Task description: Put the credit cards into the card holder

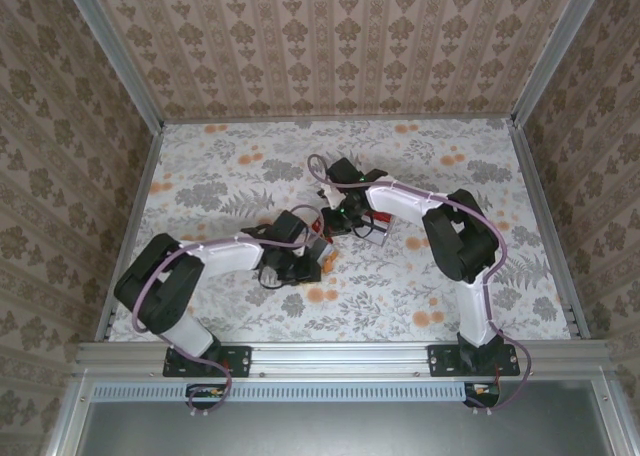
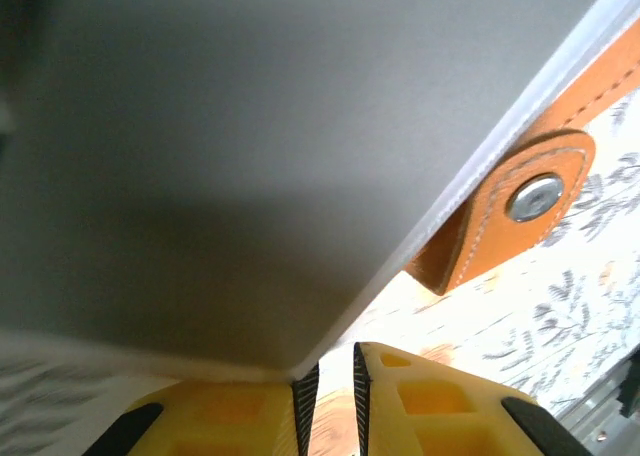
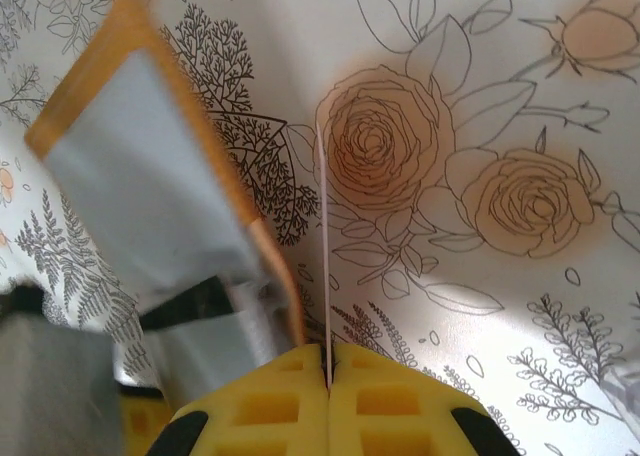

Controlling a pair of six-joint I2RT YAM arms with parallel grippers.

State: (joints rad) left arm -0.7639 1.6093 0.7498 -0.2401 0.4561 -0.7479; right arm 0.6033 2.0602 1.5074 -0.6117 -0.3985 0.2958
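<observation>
The card holder (image 3: 150,186) stands open and tilted above the table, orange-edged and grey inside. In the left wrist view its grey inner panel (image 2: 250,146) looms close, with the orange strap and metal snap (image 2: 533,197) at the right. My left gripper (image 2: 333,371) has its jaws nearly together with only the printed cloth seen in the gap, so it is not shut on the holder. My right gripper (image 3: 328,354) is shut on a pale credit card (image 3: 326,256), seen edge-on just right of the holder's orange edge. From above, both grippers, left (image 1: 305,254) and right (image 1: 345,219), meet mid-table.
The table (image 1: 450,166) wears a floral cloth with orange and grey blooms. Patterned walls and aluminium posts close in the back and both sides. A metal rail (image 1: 340,354) carries the arm bases along the near edge.
</observation>
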